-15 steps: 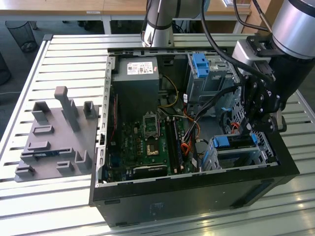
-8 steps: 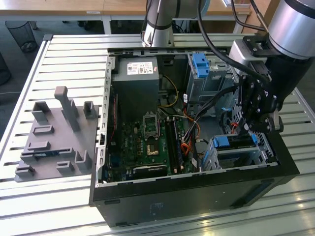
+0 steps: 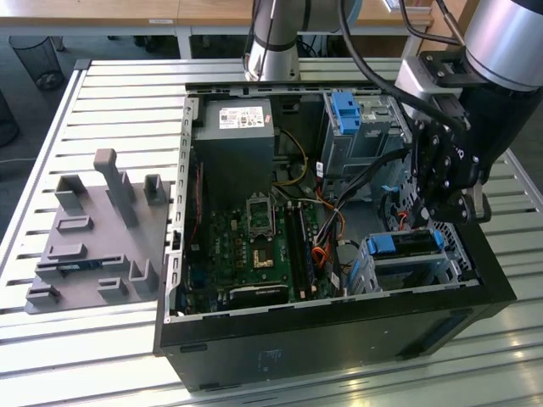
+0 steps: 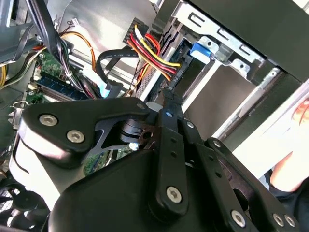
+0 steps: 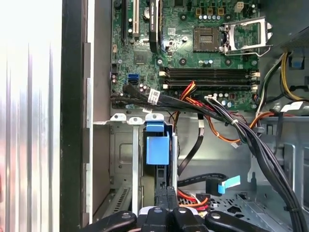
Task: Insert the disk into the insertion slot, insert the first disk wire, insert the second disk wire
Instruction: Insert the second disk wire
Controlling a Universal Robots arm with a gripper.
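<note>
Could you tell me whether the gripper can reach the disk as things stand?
Probably yes: the gripper hovers close to the disk in the insertion slot, the case is open, and the cable bundle runs beside it.

The disk (image 3: 405, 243) has a frame of smooth bright blue plastic. The insertion slot (image 3: 379, 276) is bare silver-grey sheet metal. The computer case (image 3: 322, 348) is matt black outside. The table (image 3: 102, 93) is ribbed pale metal with a sheen, and the fixture (image 3: 89, 246) looks like matt grey plastic.

Computer case (image 3: 339, 335): one
Robot arm (image 3: 273, 38): one
Tool (image 3: 452, 218): one
Disk (image 3: 405, 243): one
Insertion slot (image 3: 366, 270): one
Taller cage (image 3: 361, 136): one
Power supply (image 3: 233, 148): one
</note>
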